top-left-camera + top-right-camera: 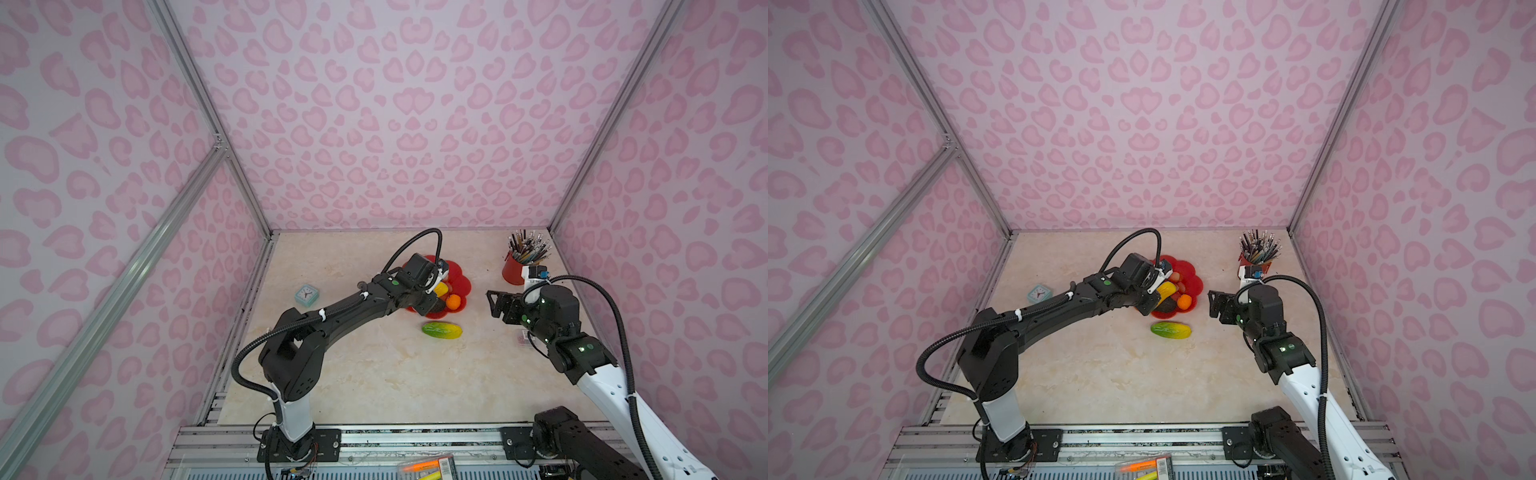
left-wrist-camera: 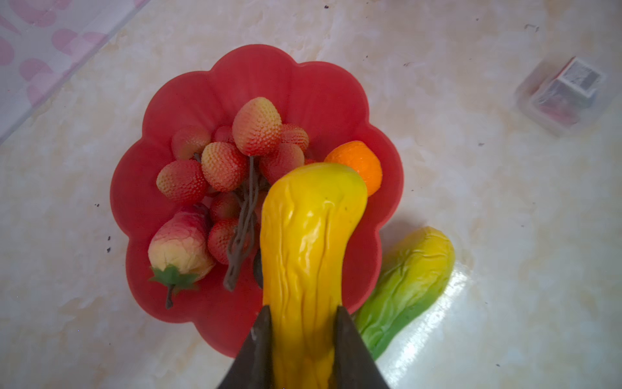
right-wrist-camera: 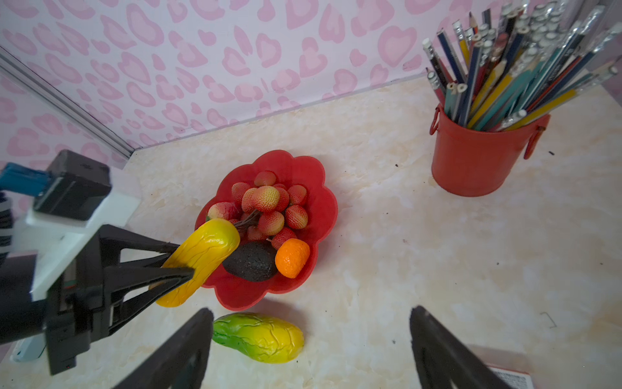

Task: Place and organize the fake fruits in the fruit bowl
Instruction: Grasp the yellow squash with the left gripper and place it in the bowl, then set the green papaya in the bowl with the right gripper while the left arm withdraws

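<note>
One fruit, the green-yellow oblong (image 3: 259, 336), lies on the bench (image 3: 437, 252) just beside the fruit bowl (image 2: 255, 67). Clamped on the yellow-orange oblong (image 2: 309, 219), the left tool (image 2: 303, 308) holds it over the crowded rim. Dropped there, it may roll out or dislodge the small orange (image 2: 360, 161). The right tool (image 3: 312, 310) gapes empty.

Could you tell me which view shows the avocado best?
The right wrist view: the avocado lies clear in the fruit bowl. Both top views show a small dark patch; left wrist view, barely any.
</note>
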You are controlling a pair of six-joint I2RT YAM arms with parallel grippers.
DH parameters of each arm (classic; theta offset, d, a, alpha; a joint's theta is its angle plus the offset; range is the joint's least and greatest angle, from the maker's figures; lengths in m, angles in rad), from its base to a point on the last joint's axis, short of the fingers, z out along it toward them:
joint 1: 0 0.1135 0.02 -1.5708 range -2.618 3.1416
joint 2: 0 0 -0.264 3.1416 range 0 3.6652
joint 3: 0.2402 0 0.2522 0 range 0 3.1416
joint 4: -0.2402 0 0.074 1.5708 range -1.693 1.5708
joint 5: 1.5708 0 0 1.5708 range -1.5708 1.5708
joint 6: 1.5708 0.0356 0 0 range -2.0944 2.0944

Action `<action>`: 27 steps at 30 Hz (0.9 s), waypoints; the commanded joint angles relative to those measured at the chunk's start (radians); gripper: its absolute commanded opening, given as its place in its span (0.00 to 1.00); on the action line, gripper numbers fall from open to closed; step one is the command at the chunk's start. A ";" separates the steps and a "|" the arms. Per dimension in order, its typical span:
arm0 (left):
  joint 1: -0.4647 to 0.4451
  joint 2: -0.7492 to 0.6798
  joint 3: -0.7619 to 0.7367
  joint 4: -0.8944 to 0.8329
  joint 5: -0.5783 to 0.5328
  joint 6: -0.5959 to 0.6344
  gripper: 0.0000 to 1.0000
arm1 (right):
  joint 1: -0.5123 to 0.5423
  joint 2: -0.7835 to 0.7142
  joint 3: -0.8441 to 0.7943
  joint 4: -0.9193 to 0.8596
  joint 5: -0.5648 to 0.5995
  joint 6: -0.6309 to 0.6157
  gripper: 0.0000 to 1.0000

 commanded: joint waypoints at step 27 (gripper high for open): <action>0.025 -0.154 0.006 0.158 -0.036 -0.011 0.87 | 0.129 0.281 0.011 0.001 -0.132 -0.190 0.89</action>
